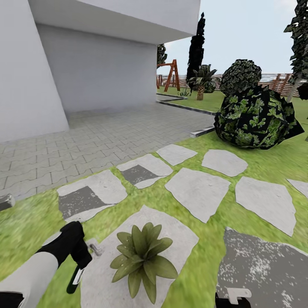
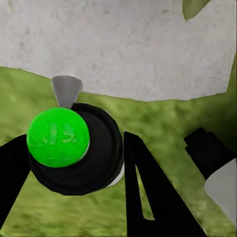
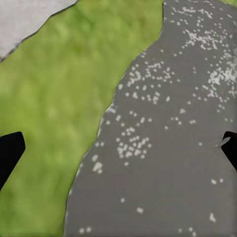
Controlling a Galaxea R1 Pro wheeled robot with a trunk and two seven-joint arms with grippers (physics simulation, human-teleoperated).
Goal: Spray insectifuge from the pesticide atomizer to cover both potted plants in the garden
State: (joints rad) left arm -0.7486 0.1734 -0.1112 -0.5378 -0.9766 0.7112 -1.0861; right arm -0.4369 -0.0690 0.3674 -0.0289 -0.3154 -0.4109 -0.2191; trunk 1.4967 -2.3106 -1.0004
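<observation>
One left gripper clamped on the pesticide atomizer, bottle hanging just beside the potted plant that sits on a pale stepping stone. Right gripper spread wide, empty, over a dark speckled stone. Judgement: aim nozzle at rosette centre, sweep all leaves

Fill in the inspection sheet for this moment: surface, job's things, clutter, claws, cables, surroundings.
Surface: grass lawn with grey stepping stones; some stones are dark and speckled.
Job's things: pesticide atomizer held in the left claw; one potted plant stands on a stone beside it.
Clutter: nothing seen.
Claws: left claw shut on the atomizer; right claw open over a speckled stone.
Cables: nothing seen.
Surroundings: paved patio, white building wall, rounded dark bush, fence far off.
</observation>
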